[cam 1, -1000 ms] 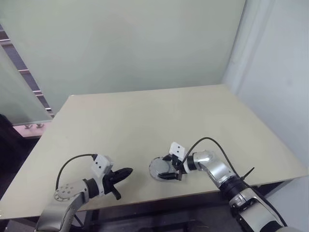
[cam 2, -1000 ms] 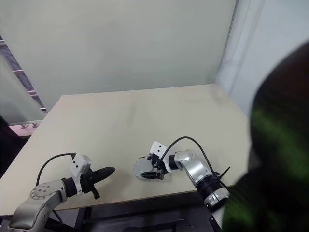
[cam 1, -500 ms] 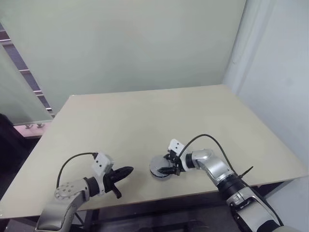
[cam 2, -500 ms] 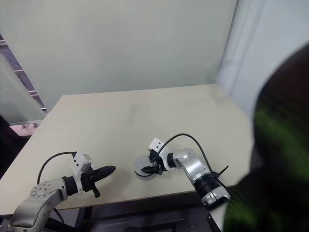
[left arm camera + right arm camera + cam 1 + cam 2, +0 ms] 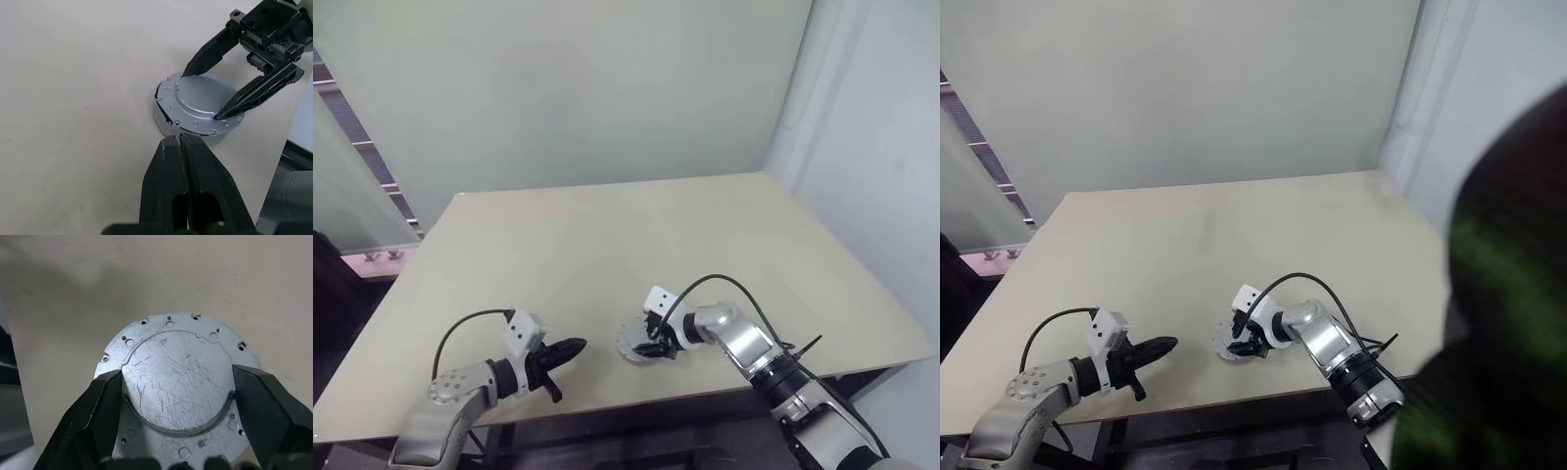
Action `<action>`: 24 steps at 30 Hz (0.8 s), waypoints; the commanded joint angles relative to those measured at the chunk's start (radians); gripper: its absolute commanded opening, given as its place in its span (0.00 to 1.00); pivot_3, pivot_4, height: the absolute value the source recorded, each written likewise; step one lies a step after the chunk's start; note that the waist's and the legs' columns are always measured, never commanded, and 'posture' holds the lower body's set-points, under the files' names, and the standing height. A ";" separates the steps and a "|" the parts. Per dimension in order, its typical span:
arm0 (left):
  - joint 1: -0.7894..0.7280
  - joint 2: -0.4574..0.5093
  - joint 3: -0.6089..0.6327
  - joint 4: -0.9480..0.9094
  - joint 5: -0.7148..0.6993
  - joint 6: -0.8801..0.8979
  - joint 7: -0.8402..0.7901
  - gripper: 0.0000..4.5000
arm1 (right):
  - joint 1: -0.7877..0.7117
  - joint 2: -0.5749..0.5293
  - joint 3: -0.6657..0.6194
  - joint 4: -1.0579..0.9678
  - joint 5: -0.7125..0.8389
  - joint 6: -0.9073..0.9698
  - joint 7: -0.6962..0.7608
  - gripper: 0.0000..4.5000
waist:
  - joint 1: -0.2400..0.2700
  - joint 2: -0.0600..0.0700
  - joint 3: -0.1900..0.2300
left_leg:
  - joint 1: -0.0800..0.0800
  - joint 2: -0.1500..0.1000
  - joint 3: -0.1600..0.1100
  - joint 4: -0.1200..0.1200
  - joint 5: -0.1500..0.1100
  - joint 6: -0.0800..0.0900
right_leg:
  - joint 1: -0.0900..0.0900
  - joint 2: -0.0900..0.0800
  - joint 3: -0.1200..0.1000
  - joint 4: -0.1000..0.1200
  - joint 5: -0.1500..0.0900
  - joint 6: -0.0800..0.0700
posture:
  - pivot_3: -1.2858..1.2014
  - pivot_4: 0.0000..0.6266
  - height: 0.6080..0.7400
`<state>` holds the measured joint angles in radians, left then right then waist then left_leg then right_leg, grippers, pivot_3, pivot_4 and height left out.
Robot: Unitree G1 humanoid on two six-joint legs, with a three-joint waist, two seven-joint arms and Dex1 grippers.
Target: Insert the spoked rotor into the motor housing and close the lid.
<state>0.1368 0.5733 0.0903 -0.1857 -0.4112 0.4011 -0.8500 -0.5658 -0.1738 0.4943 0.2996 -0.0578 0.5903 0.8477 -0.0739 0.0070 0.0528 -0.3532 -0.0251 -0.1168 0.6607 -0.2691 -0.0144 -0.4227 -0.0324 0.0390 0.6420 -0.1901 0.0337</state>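
Note:
A thick round silvery unit stands near the table's front edge. Its flat grey top with small rim holes and a raised, scratched centre is the lid (image 5: 168,333), and it sits on the motor housing (image 5: 160,117). My right gripper (image 5: 201,95) reaches in from the right, pointing down at the lid. One fingertip (image 5: 110,387) presses each side of the raised centre, so it is shut on the lid. To the left of the unit, my left gripper (image 5: 570,349) hovers shut, holding nothing and pointing at the housing a short way off. The spoked rotor is hidden.
The beige table (image 5: 607,235) stretches bare behind the unit. Its front edge lies close below both grippers. A pale wall stands at the right and a glass partition (image 5: 352,186) at the left. A dark blurred shape (image 5: 1508,294) covers the right of the right eye view.
My right wrist has tipped further over the unit, and its fingers have narrowed onto the lid's raised centre. The left arm has crept slightly toward the unit.

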 commanded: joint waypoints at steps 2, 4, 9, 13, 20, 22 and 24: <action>-0.019 -0.003 0.002 -0.011 -0.004 -0.025 -0.003 0.00 | 0.002 0.011 -0.028 -0.022 0.009 0.102 -0.042 0.72 | 0.000 0.000 0.000 | 0.001 0.000 0.000 0.000 0.000 0.000 | 0.001 0.000 0.000 0.000 0.000 0.000 | 0.52 0.00 1.00; -0.017 -0.005 0.001 -0.010 -0.004 -0.028 -0.003 0.00 | 0.002 0.021 -0.044 -0.036 0.023 0.145 -0.056 0.72 | 0.000 0.000 0.000 | 0.002 0.000 0.000 0.000 0.000 0.000 | 0.001 0.000 0.000 0.000 0.000 0.000 | 0.52 0.00 1.00; -0.014 -0.012 -0.001 -0.006 -0.002 -0.037 -0.005 0.00 | -0.002 0.019 -0.039 -0.077 0.023 0.221 -0.087 0.72 | 0.004 0.000 0.000 | 0.001 0.000 0.000 0.000 0.000 0.000 | 0.001 0.000 0.000 0.000 0.000 0.000 | 0.52 0.00 1.00; -0.015 -0.015 -0.002 -0.003 -0.002 -0.041 -0.006 0.00 | -0.003 0.010 -0.003 -0.089 0.005 0.247 -0.103 0.72 | 0.004 0.000 0.000 | 0.001 -0.001 -0.001 0.000 0.000 0.000 | 0.001 -0.001 0.000 0.000 0.000 0.000 | 0.52 0.00 1.00; -0.021 -0.020 -0.006 0.003 0.001 -0.040 -0.004 0.00 | -0.002 0.015 0.050 -0.064 -0.014 0.272 -0.140 0.72 | 0.003 0.000 0.000 | 0.002 -0.001 0.000 0.000 0.000 0.000 | 0.002 -0.001 0.000 0.000 0.000 0.000 | 0.52 0.00 1.00; -0.023 -0.022 -0.008 0.004 0.001 -0.040 -0.004 0.00 | -0.002 0.019 0.067 -0.057 -0.023 0.277 -0.159 0.72 | 0.003 0.000 0.000 | 0.004 0.000 0.000 0.000 0.000 0.000 | 0.004 -0.001 0.000 0.000 -0.001 -0.001 | 0.52 0.00 1.00; -0.023 -0.022 -0.010 0.005 0.001 -0.040 -0.004 0.00 | -0.002 0.023 0.080 -0.053 -0.029 0.285 -0.170 0.72 | 0.003 0.000 0.000 | 0.008 0.000 0.000 -0.001 0.000 0.000 | 0.007 -0.001 0.000 -0.001 -0.001 -0.002 | 0.52 0.00 1.00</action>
<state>0.1315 0.5503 0.0753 -0.1691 -0.4071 0.3799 -0.8511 -0.5782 -0.1399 0.5398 0.2076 -0.0458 0.8285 0.7042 -0.0713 0.0074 0.0527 -0.3434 -0.0250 -0.1167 0.6597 -0.2694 -0.0147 -0.4139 -0.0330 0.0388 0.6413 -0.1917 0.0320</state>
